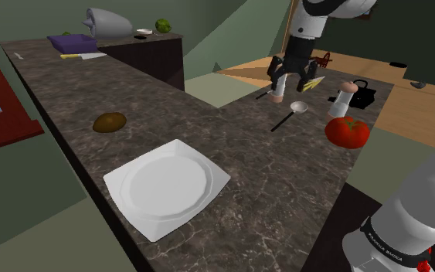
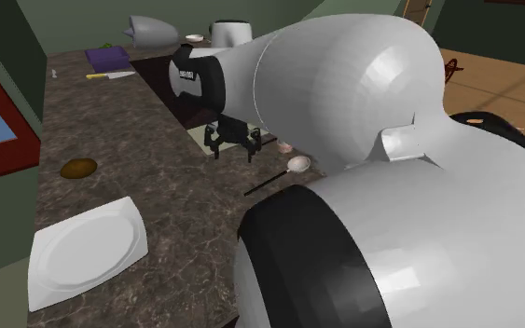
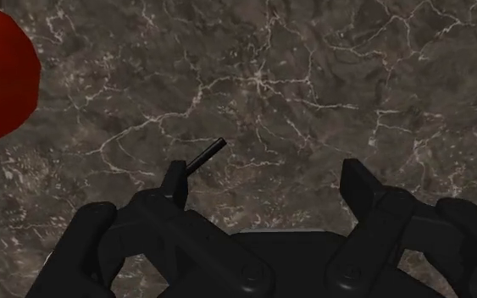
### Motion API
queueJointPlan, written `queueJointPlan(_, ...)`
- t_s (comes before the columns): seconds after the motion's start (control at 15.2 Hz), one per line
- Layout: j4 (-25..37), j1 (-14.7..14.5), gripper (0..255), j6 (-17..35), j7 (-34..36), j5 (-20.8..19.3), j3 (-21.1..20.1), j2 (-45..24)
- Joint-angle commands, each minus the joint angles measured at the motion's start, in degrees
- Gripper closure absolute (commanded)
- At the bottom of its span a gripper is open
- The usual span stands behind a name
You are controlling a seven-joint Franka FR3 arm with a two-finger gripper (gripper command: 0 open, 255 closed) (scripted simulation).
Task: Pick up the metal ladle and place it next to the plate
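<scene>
Dark veined worktop (image 1: 270,201) lies beneath the gripper (image 3: 266,182), whose jaws stand wide apart and hold nothing. Just beside one fingertip (image 3: 174,179) shows the thin handle tip of the ladle (image 3: 204,157), which rests flat near the worktop's far end, close to a red tomato (image 1: 347,132). The white plate (image 1: 167,188) sits well apart, by the long edge. This looks like the approach; next the hand should shift until the jaws straddle the handle, then descend.

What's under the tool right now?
Under the open tool: counter and the handle tip of the ladle, close by one finger. In the wrist view the tool covers the rest of the ladle.
</scene>
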State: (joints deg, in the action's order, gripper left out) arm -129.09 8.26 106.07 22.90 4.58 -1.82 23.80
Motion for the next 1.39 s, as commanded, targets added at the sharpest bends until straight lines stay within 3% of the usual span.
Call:
queueJointPlan(0.0, 1.3, 1.5, 0, 1.9, 3.9, -0.3, 0.1, -4.1)
queueJointPlan(1.12, 12.9, 11.3, 0, 9.4, 32.4, -1.2, 6.9, -31.1)
queueJointPlan(1.32, 12.0, 11.4, 0, 11.0, 32.7, -1.1, 7.0, -31.9)
